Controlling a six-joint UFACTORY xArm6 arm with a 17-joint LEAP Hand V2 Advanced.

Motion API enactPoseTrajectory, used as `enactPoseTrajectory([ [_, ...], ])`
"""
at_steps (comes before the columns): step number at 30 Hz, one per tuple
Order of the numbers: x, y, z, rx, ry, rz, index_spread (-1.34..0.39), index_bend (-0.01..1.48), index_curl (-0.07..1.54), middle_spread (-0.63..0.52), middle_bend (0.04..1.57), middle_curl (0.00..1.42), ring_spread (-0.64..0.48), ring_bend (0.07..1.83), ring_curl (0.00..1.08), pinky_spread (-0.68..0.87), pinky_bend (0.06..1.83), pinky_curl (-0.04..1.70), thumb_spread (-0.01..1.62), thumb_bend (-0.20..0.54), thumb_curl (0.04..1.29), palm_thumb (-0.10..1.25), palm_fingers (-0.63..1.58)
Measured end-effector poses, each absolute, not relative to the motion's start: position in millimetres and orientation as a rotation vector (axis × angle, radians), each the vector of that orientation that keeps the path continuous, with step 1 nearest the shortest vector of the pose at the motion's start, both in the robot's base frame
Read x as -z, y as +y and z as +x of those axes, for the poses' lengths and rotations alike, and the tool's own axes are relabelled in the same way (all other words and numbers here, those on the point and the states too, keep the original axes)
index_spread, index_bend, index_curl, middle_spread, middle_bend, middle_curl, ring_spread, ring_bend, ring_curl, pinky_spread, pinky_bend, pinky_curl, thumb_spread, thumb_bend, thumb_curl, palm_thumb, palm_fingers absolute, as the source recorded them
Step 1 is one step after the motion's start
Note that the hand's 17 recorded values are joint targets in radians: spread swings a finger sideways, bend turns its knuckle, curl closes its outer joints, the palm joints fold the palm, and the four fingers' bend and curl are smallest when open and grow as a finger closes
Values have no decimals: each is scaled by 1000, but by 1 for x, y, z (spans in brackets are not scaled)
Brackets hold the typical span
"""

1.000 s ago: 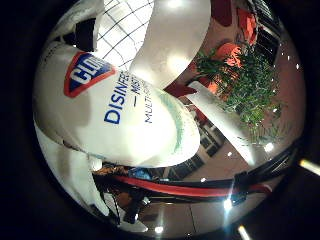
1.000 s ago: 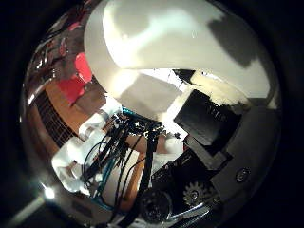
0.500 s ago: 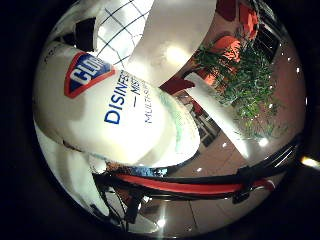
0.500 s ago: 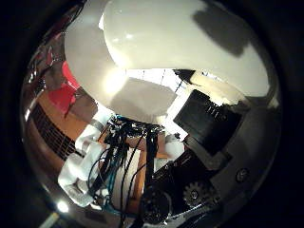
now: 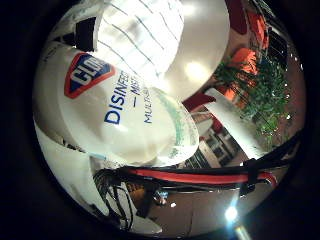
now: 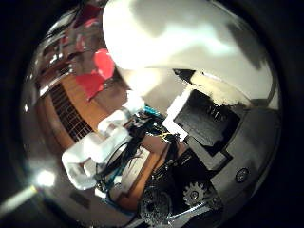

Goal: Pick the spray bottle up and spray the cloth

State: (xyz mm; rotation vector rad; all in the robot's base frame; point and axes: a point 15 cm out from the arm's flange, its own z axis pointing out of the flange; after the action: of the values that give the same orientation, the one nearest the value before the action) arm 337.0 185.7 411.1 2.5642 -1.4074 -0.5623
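The white spray bottle with a blue and red label fills much of the right little finger side palm view, close against the palm. In the right thumb side palm view its white body lies across the palm. My right hand is shut on the bottle. Its white fingers curl round the bottle, and another white finger lies along it. The bottle is held up off any surface. I see the cloth behind the bottle in the right little finger side palm view.
A green plant and orange-red room parts stand in the background. A red thing and a dark slatted surface lie away from the hand. A white gridded cloth shows behind the bottle.
The background has shifted in both views, so the hand has turned with the bottle. The bottle stays in the same place against the palm.
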Motion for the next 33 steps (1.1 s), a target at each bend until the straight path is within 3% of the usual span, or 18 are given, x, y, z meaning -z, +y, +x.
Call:
enactPoseTrajectory([
  [4, -448, 230, 315, 696, -1358, 2766, -238, 1063, 801, -88, 1397, 636, -168, 1474, 635, -178, 1031, 1365, 833, -16, 857, 1045, 1164],
  [8, -489, 277, 289, 971, -1262, 2950, -241, 1063, 807, -87, 1396, 636, -167, 1474, 633, -179, 1030, 1366, 830, -16, 855, 1046, 1165],
  [11, -510, 302, 292, 1115, -1235, 3089, -243, 1062, 811, -79, 1397, 636, -167, 1474, 633, -179, 1030, 1366, 828, -16, 854, 1046, 1165],
  [18, -476, 338, 302, 1483, -1265, 3201, -236, 1062, 817, -75, 1392, 635, -167, 1474, 632, -180, 1029, 1366, 825, -17, 854, 1039, 1166],
  [25, -417, 354, 319, 1695, -1284, 3352, -231, 1068, 817, -75, 1388, 631, -167, 1476, 630, -180, 1025, 1367, 806, -19, 860, 1022, 1171],
  [33, -344, 355, 327, 1714, -1339, 3482, -226, 1084, 810, -75, 1383, 630, -162, 1483, 620, -181, 1018, 1369, 782, -18, 867, 1012, 1180],
])
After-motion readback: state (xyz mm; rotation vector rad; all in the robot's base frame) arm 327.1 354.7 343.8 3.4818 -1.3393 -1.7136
